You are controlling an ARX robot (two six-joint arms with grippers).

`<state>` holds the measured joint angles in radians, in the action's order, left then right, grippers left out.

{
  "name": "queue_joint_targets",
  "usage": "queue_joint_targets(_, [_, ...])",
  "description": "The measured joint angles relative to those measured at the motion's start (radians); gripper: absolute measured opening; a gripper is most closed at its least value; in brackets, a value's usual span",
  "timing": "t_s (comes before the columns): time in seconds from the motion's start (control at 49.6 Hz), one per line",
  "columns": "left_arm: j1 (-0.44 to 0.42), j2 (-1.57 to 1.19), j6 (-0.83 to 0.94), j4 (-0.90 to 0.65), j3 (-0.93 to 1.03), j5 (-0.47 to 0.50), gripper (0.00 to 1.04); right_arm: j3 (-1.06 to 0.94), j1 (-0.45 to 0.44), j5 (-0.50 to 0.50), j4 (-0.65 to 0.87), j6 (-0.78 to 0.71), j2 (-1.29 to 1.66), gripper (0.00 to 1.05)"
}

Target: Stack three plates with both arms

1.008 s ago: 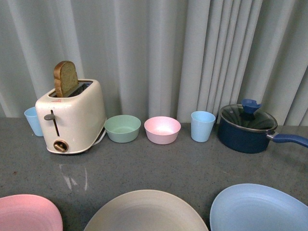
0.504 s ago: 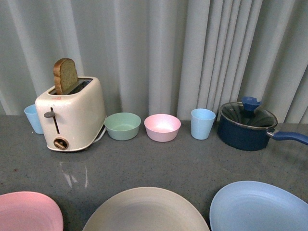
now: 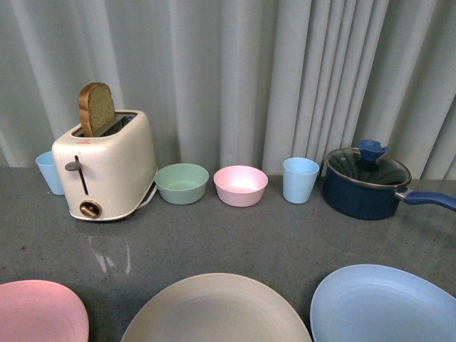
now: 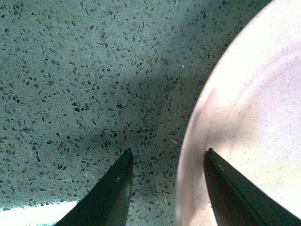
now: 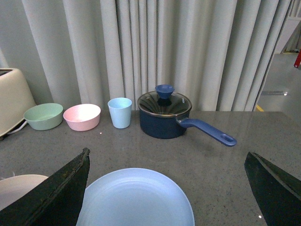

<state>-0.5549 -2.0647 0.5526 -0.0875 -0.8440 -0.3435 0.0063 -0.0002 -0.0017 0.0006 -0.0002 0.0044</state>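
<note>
Front view: round matte pink plastic plate [image 3: 39,313], beige plate [image 3: 214,310] and light-blue plate [image 3: 385,306] line the counter's [image 3: 249,242] near edge; cream toaster [image 3: 107,167] holds bread slice [image 3: 97,108]. Left gripper [image 4: 168,151] gapes astride the pink rim; right gripper [image 5: 167,153] spread wide.

Three plates [image 3: 214,313], two bowls [image 3: 182,183], two cups [image 3: 300,180], one toaster [image 3: 107,171], one saucepan [image 3: 363,189]

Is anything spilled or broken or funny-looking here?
Nothing is spilled or broken. The pink plate, beige plate and light blue plate lie flat, apart. One pale smear or glare marks the counter before the toaster, where a bread slice sticks up.
</note>
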Motion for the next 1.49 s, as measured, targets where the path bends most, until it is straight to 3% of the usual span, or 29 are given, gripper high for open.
queue_joint_targets(0.222, [-0.011,0.003,-0.035,0.045,-0.027,-0.050,0.06,0.000,0.000,0.000,0.000,0.000,0.000,0.97])
queue_joint_targets(0.746, [-0.107,0.119,-0.144,0.303,-0.209,-0.175,0.04,0.000,0.000,0.000,0.000,0.000,0.000,0.97])
queue_joint_targets(0.948, [-0.100,0.195,-0.169,0.372,-0.236,-0.228,0.04,0.000,0.000,0.000,0.000,0.000,0.000,0.97])
queue_joint_targets(1.149, [0.034,0.334,-0.216,0.342,-0.097,-0.255,0.04,0.000,0.000,0.000,0.000,0.000,0.000,0.97])
queue_joint_targets(1.492, [0.427,0.420,-0.403,0.157,0.108,-0.173,0.04,0.000,0.000,0.000,0.000,0.000,0.000,0.97])
